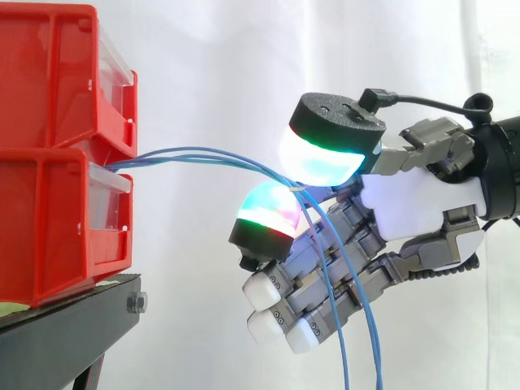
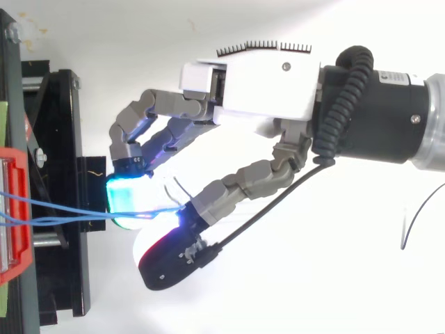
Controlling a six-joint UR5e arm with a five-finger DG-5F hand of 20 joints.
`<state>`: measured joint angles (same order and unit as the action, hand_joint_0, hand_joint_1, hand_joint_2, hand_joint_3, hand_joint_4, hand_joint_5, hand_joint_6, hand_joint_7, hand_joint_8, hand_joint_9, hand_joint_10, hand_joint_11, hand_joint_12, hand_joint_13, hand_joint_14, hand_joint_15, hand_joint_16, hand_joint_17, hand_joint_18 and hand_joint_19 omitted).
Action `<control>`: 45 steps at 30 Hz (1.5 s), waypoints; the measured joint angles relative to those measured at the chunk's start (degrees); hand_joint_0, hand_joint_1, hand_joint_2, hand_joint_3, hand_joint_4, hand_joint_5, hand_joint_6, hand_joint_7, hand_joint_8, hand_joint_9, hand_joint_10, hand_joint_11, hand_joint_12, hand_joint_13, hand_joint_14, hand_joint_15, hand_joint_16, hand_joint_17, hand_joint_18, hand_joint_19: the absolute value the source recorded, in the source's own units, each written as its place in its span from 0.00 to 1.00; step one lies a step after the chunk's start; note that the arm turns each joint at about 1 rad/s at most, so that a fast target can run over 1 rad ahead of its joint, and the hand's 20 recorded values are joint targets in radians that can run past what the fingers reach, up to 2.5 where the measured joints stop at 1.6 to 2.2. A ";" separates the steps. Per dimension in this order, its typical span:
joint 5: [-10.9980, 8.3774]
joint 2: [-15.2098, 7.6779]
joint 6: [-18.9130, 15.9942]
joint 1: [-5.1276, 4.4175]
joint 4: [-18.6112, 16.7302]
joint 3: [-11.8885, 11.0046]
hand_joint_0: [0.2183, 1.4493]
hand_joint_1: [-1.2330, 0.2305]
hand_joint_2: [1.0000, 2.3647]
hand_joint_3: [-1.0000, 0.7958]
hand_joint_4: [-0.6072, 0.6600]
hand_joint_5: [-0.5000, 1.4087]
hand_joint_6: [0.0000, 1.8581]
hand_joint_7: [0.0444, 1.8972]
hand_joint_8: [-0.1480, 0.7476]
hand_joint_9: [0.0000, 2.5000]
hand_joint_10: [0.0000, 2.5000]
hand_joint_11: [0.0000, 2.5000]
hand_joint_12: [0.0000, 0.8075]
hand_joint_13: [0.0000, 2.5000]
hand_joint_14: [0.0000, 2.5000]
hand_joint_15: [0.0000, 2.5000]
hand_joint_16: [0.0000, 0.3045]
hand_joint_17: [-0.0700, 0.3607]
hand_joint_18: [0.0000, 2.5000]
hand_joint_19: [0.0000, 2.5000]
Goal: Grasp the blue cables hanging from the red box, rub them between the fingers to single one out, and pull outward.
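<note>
the hand [image 1: 414,203] is closed in a pinch on the blue cables [image 1: 187,150], held between two glowing pads [image 1: 321,158], with its other fingers curled beneath. the loose tails hang down across those curled fingers and could, i think, snag there. more than one strand seems caught in the pinch, so a pull now may drag them all. beyond the fingertips the cables reach the red box [image 1: 49,211]; a hard tug might shift it on the black stand [image 1: 65,325].
</note>
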<state>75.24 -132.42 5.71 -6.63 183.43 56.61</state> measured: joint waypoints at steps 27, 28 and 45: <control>-0.06 -0.03 0.00 0.01 0.00 -0.10 0.36 0.25 0.01 0.46 0.55 0.16 0.48 0.49 0.50 0.31 0.00 0.16 0.49 0.23 0.00 0.12 0.15 0.40 0.23 0.11; -0.07 -0.02 0.00 0.01 0.00 -0.10 0.37 0.24 0.01 0.45 0.55 0.16 0.48 0.49 0.51 0.31 0.00 0.16 0.48 0.23 0.00 0.12 0.15 0.40 0.23 0.11; -0.05 -0.03 0.00 0.04 0.17 -0.05 0.48 0.19 0.01 0.34 0.50 0.16 0.49 0.51 0.48 0.31 0.01 0.16 0.46 0.23 0.00 0.11 0.14 0.39 0.22 0.10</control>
<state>75.19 -132.45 5.71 -6.59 183.60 56.56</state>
